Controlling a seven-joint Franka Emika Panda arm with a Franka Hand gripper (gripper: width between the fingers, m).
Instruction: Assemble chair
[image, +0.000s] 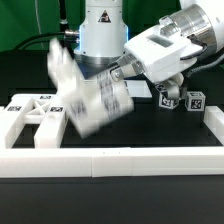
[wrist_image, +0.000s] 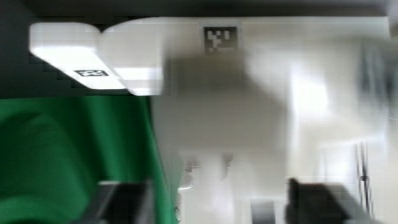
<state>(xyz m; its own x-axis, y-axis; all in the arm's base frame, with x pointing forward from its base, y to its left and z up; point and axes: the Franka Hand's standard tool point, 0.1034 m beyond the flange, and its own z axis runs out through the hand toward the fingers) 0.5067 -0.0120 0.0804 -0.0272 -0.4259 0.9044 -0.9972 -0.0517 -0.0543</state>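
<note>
A white chair part (image: 88, 98), a chunky panel piece with black-and-white tags, hangs tilted above the table at centre left, smeared by motion blur. My gripper (image: 113, 77) reaches in from the exterior view's right and is shut on it. In the wrist view the same part (wrist_image: 231, 90) fills most of the picture, with one tag near its far edge and another on a side block. It runs down between the dark fingers (wrist_image: 125, 205), so the gripper (wrist_image: 217, 202) grips it. Another white chair frame (image: 35, 112) lies flat on the table at the exterior view's left.
Two small tagged white pieces (image: 168, 100) (image: 194, 100) stand at the back right of the table. A long low white border wall (image: 110, 160) runs along the front. The robot base (image: 100, 35) stands behind. Green backdrop (wrist_image: 71, 150) shows beside the held part.
</note>
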